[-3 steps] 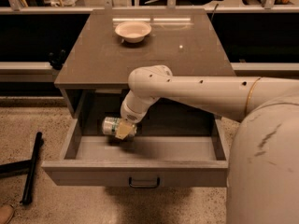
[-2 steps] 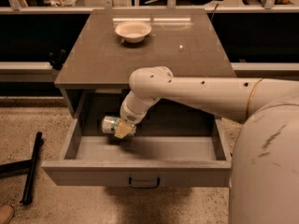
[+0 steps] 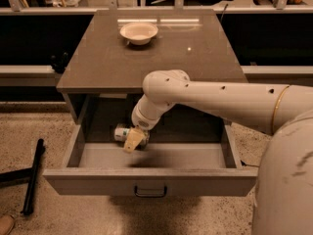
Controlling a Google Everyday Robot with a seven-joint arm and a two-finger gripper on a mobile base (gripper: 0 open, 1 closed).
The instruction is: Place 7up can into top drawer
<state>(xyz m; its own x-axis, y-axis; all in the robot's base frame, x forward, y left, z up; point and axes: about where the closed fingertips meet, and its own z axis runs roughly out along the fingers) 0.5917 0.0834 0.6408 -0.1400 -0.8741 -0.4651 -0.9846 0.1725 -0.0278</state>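
Observation:
The 7up can [image 3: 121, 132], silvery-white and green, lies on its side low inside the open top drawer [image 3: 151, 181], towards its back left. My gripper [image 3: 133, 140] reaches down into the drawer from the white arm [image 3: 205, 99] and is right against the can's right end, covering part of it. I cannot tell whether the can rests on the drawer floor or hangs just above it. The drawer is pulled fully out, its dark handle [image 3: 150, 192] centred on the front panel.
A cream round bowl [image 3: 139, 32] stands at the back of the grey-brown cabinet top [image 3: 98, 62]. A black stand or pole [image 3: 32, 177] lies on the speckled floor to the drawer's left. The robot's white body [image 3: 286, 180] fills the right foreground.

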